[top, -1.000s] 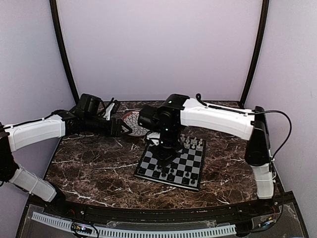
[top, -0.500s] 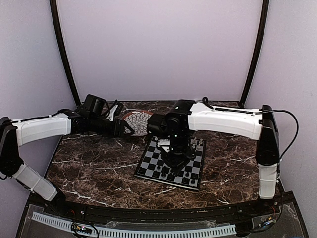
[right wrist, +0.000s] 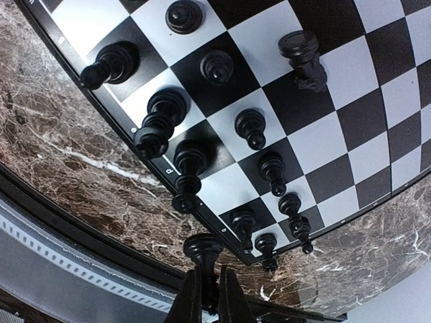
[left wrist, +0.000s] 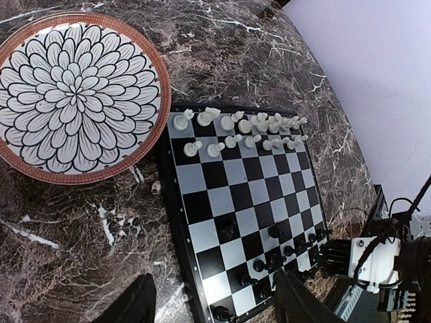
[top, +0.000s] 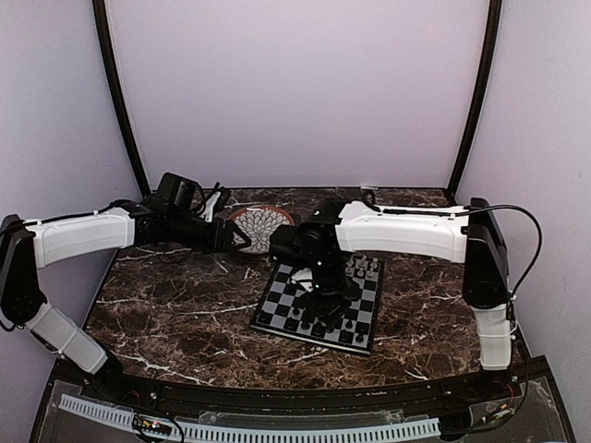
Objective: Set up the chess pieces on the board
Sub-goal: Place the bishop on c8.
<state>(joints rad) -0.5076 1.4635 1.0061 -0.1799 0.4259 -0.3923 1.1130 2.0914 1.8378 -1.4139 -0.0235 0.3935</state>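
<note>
The board lies on the marble right of centre. Pale white chess pieces fill the two rows by the plate. Several black chess pieces stand along the opposite rows, a few further in. My right gripper is shut on the stem of a black piece, which hangs just outside the board's border, above the marble. In the top view that gripper hovers low over the board's near rows. My left gripper is open and empty, held high over the marble left of the board, near the plate.
A round flower-patterned plate with a brown rim sits empty behind the board's left corner. Curved black posts and pale walls enclose the back. A perforated white strip runs along the near table edge.
The right arm has swung its wrist down and nearer, from the board's middle to over its near rows, still holding the black piece. The left arm moved slightly right and down.
</note>
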